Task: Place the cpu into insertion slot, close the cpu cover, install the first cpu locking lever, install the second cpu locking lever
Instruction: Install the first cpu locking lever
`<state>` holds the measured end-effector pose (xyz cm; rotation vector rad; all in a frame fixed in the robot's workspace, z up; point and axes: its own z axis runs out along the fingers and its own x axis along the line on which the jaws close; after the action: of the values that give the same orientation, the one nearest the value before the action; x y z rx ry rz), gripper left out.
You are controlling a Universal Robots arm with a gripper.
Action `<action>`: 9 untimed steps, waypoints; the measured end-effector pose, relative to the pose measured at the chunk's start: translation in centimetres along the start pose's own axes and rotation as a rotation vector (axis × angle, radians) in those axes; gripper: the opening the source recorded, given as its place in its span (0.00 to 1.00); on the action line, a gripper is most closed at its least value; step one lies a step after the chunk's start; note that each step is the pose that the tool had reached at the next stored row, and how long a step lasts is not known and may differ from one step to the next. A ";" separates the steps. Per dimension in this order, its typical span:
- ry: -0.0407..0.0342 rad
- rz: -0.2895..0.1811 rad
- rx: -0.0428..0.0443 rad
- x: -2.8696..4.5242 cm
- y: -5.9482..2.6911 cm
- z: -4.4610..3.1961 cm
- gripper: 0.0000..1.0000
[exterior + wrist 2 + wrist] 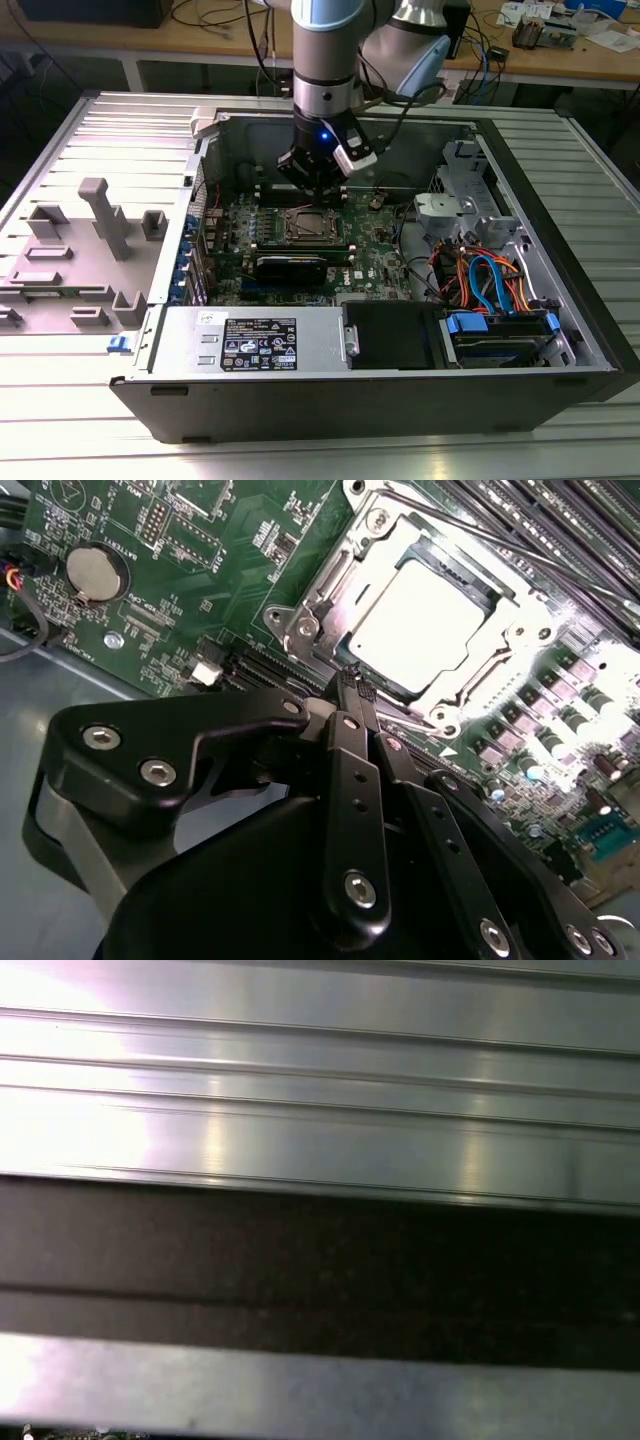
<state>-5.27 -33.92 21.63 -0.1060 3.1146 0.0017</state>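
The small square cpu with a bright silver-grey metal top lies flat in the square grey-rimmed insertion slot on the green motherboard; the thin silvery cpu cover with a square cut-out lies down around the chip, its frame bordering the bright top on all sides; whether it is locked cannot be told.

In the second wrist view the black two-fingered pincer has its fingers drawn together so that the tips meet with no gap; the tips sit just beside the nearest corner of the cover frame; they pinch nothing between them; the cpu lies just beyond the tips, apart from them.

In the exterior view the pincer hangs just above the far edge of the slot, inside the open black and grey computer case that lies on its side on the ribbed silvery metal surface; the grey and light-blue robot arm comes down nearly upright from above, its wrist pointing straight down into the case.

A round silver coin battery sits on the motherboard well apart from the slot; blue and orange cables lie towards the exterior view's right.
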 end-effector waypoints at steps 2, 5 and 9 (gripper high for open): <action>0.0001 0.000 0.0001 -0.12 -0.01 0.27 0.11; 0.0000 0.000 0.0001 -0.24 -0.01 0.61 0.11; 0.0000 0.000 0.0000 -0.35 -0.02 0.93 0.11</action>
<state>-4.90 -33.91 20.71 -0.1060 3.1146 0.0016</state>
